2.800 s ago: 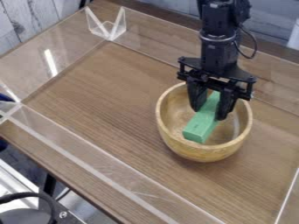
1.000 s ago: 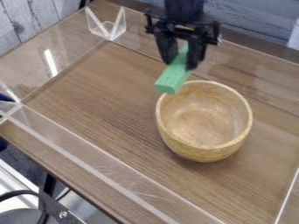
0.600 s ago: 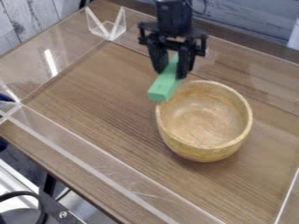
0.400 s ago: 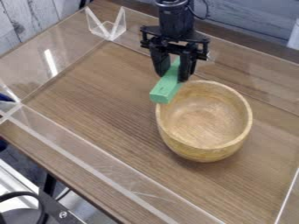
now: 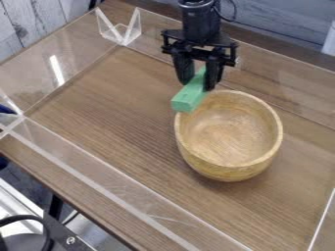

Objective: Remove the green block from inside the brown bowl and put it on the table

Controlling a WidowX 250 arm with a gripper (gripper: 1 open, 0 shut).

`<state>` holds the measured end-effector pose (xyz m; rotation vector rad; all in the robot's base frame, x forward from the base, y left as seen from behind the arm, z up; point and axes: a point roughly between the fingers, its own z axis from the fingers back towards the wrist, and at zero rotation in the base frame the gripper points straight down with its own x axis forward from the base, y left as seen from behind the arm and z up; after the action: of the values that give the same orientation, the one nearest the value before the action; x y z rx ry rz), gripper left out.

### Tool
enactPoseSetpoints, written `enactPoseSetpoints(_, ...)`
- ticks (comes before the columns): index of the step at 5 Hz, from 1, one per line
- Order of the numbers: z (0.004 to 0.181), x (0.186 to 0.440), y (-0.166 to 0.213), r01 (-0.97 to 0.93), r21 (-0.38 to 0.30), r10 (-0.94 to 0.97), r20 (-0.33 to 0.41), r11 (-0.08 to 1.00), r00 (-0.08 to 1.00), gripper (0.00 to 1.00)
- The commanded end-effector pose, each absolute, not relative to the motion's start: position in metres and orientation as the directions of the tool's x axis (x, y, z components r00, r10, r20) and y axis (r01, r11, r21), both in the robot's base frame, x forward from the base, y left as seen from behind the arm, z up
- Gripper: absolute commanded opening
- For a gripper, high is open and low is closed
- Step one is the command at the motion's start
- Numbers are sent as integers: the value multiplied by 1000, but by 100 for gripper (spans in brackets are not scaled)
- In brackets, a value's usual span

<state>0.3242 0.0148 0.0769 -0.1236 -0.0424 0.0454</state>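
My gripper (image 5: 199,75) points straight down just beyond the far left rim of the brown bowl (image 5: 230,134). It is shut on the green block (image 5: 191,94), which hangs tilted between the black fingers (image 5: 183,71), its lower end at about the height of the bowl's rim. The block is outside the bowl, beside its rim. The light tan wooden bowl stands empty at the centre right of the table.
Low clear acrylic walls (image 5: 78,167) border the tabletop. A clear acrylic corner piece (image 5: 120,27) stands at the far left. A dark strip runs along the back right edge.
The gripper has shifted slightly right with the green block, staying beside the bowl's far left rim. The bowl has not moved.
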Motion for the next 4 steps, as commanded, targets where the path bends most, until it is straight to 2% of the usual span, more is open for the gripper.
enactPoseSetpoints(1, 90, 338, 9, -23, -126, 36, 101, 992, 994, 0)
enactPoseSetpoints(4, 78, 345, 0, 2, -131, 11, 94, 991, 995, 0)
